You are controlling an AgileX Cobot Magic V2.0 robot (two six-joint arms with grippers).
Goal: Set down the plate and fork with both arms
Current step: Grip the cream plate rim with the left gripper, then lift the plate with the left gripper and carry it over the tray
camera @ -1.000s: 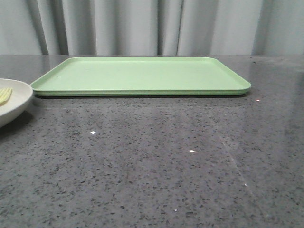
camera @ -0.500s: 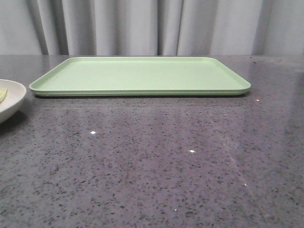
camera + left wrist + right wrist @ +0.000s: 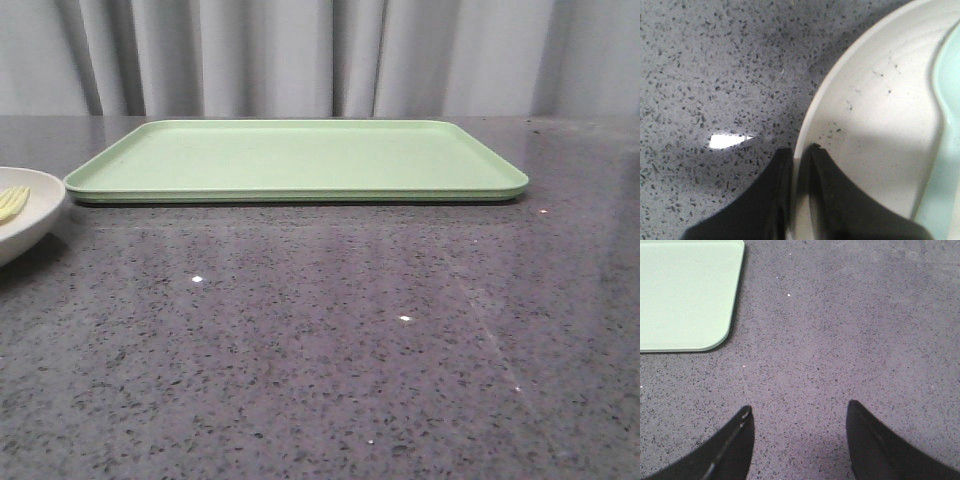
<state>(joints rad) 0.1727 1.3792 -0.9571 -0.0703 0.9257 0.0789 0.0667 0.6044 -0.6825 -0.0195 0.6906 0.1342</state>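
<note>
The cream-white plate [image 3: 30,215] sits at the far left edge of the front view, mostly cut off. The pale-yellow fork [image 3: 12,202] lies in it, only its tines showing. In the left wrist view my left gripper [image 3: 799,150] is shut on the plate's rim [image 3: 812,115], one finger outside and one inside. A pale mint utensil [image 3: 942,150] lies in the plate there; I cannot tell whether it is the fork. My right gripper [image 3: 799,412] is open and empty over bare table. Neither gripper shows in the front view.
The flat light-green tray [image 3: 300,160] lies across the back middle of the grey speckled table [image 3: 350,330], just right of the plate. One of its rounded corners shows in the right wrist view [image 3: 685,295], apart from the right gripper. Grey curtains hang behind.
The plate slid a little left out of the front view, then came back right; more of the fork's tines shows now than half a second ago. The tray has not moved.
</note>
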